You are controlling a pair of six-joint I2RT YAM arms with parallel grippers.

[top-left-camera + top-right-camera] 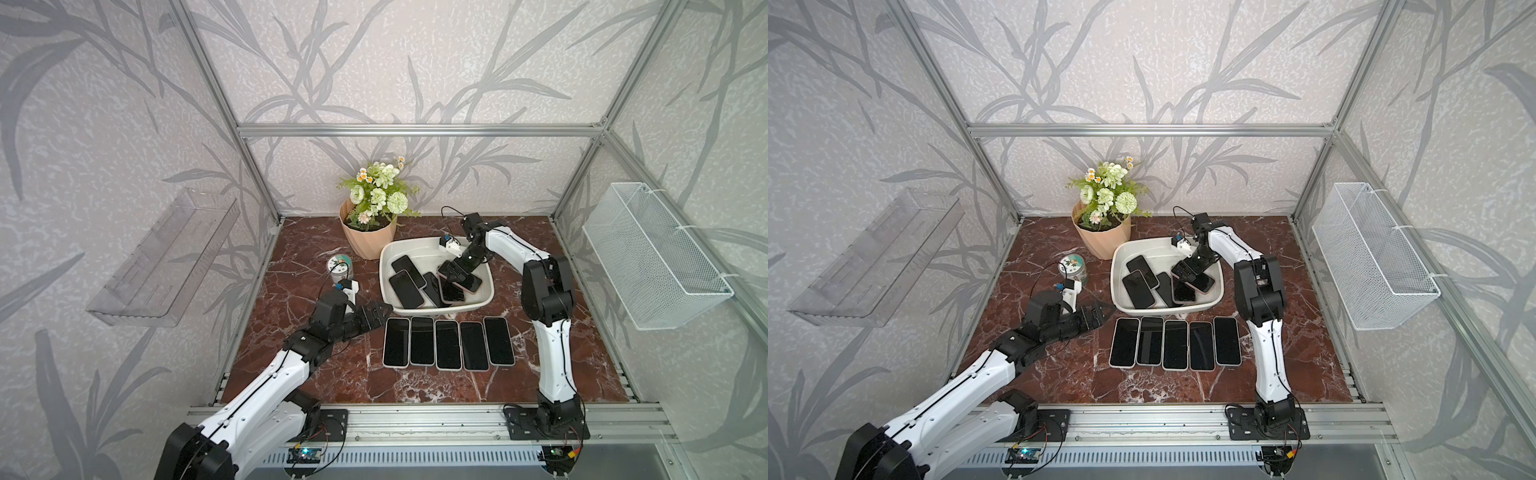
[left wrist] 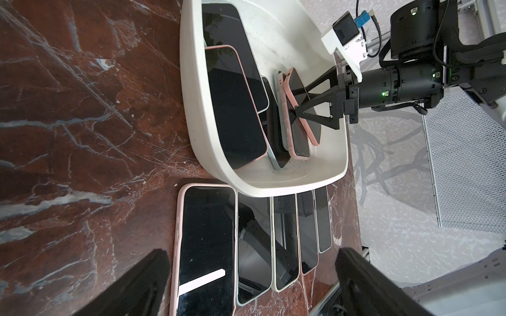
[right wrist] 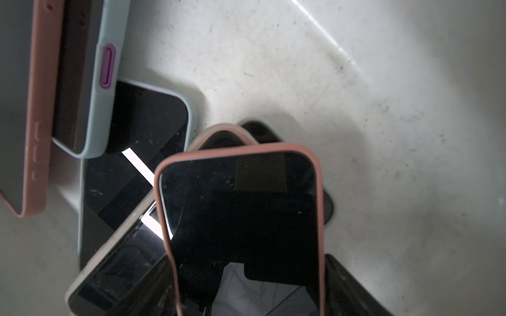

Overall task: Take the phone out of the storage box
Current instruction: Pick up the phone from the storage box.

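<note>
- Setup is a red-brown marble tabletop inside an aluminium frame, with grey leaf-print wallpaper all round.
- The storage box sits toward the back of the table. It's just beside a flower pot, and a small round tin stands a bit further off.
- My right gripper is reaching down into the box, with a finger on either side of the pink-cased phone.
- That phone is tipped up at an angle on the pile. In the left wrist view one finger looks like it's touching the case edge.
- Honestly I can't tell if the jaws are actually clamped on it or just straddling it.
- The other phones are still in the box, overlapping each other screen-up.
- A row of five phones lies flat on the marble just in front of the box, side by side with dark screens up.
- My left gripper hangs low over the table near the end of that row. Its jaws are spread wide and nothing is in them.
- A clear wall tray is mounted on one side wall and a white wire-mesh basket on the opposite one.
</note>
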